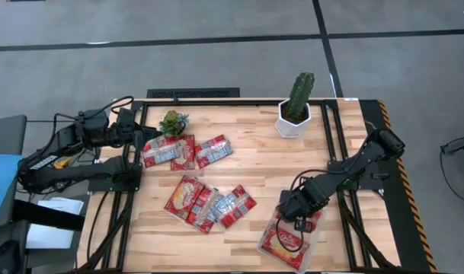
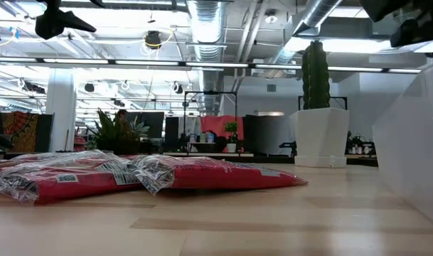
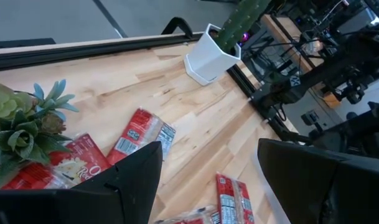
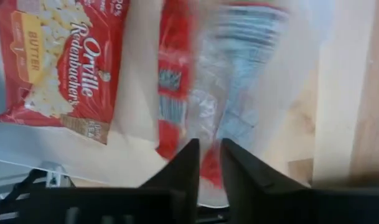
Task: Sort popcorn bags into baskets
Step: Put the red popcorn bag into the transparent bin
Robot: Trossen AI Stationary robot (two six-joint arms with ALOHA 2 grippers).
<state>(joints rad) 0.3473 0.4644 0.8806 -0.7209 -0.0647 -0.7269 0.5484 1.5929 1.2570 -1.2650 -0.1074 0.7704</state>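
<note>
Several red popcorn bags lie flat on the wooden table: two or three at the far left (image 1: pixel 171 151) and a cluster near the middle (image 1: pixel 209 204). The clear tray (image 1: pixel 271 247) stands at the near right with a yellow-picture butter bag (image 4: pixel 65 62) lying in it. My right gripper (image 1: pixel 292 215) hangs over the tray, its fingers nearly together above a bag with silver-blue panels (image 4: pixel 239 81). My left gripper (image 3: pixel 209 149) is open and empty, above the table's far left by a small green plant (image 1: pixel 173 122). My right gripper (image 4: pixel 208 146) has just let go of the red end of the silver-blue bag (image 4: pixel 208 171), coming from above and pointing down. The bag is falling below the fingers towards the tray floor and shows blurred. A narrow gap remains between the fingers.
A white hexagonal pot with a tall cactus (image 1: pixel 294 114) stands at the far right. The tray's clear wall (image 2: pixel 415 142) fills the right of the low view. Bare wood lies between the middle cluster and the tray.
</note>
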